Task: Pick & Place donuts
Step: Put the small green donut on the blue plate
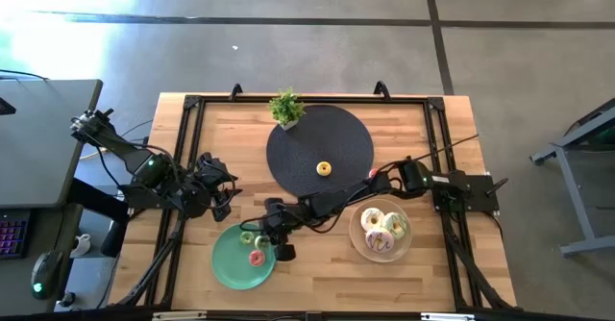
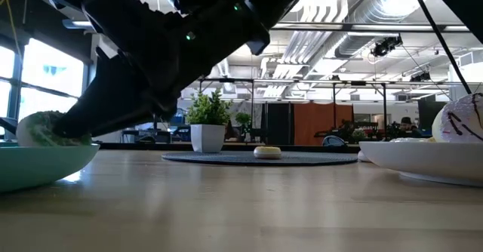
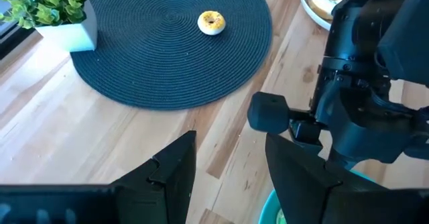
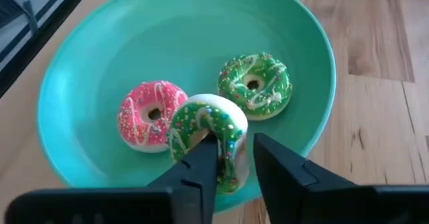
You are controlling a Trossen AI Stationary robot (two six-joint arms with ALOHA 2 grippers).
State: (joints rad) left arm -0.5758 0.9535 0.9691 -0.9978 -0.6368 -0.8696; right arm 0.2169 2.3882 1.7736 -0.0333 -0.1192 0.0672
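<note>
My right end effector (image 4: 231,158) clamps a white-green donut (image 4: 206,125) over the teal plate (image 4: 100,63); its lower rim is hidden. My left end effector (image 3: 228,167) is apart.

Donuts spread over three spots.
Pink donut (image 4: 149,115), green donut (image 4: 255,84) and white-green donut (image 4: 207,130) lower centre; yellow donut (image 1: 324,168) centre; three larger donuts (image 1: 381,231) lower right.

Bright daylight; glare on floor (image 1: 38,33) upper left; low view backlit, arm silhouetted, foreground blurred.

No text, label, brand, number or sign can be read anywhere in these views.
</note>
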